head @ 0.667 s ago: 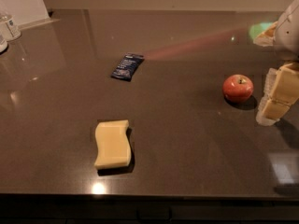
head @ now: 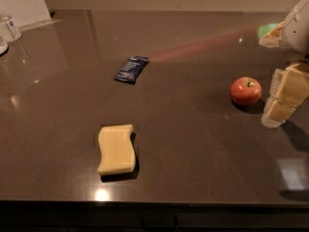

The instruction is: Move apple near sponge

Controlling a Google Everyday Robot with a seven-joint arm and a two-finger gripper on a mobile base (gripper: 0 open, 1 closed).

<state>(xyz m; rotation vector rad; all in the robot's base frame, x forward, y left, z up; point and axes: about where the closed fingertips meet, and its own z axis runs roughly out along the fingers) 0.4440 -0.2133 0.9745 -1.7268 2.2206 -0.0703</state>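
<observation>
The small red apple point(head: 245, 91) sits on the dark table at the right. The pale yellow sponge point(head: 116, 149) lies flat near the front, left of centre, far from the apple. My gripper point(head: 286, 96), with pale yellow blocky pads, hangs at the right edge of the camera view. It is just right of the apple, well above the table top, and holds nothing that I can see. Part of the gripper and the arm is cut off by the frame's edge.
A dark blue snack packet point(head: 131, 69) lies behind the sponge, mid-table. Clear bottles point(head: 9, 27) and a white board point(head: 24, 4) stand at the far left corner. The table's front edge point(head: 154, 204) runs just in front of the sponge.
</observation>
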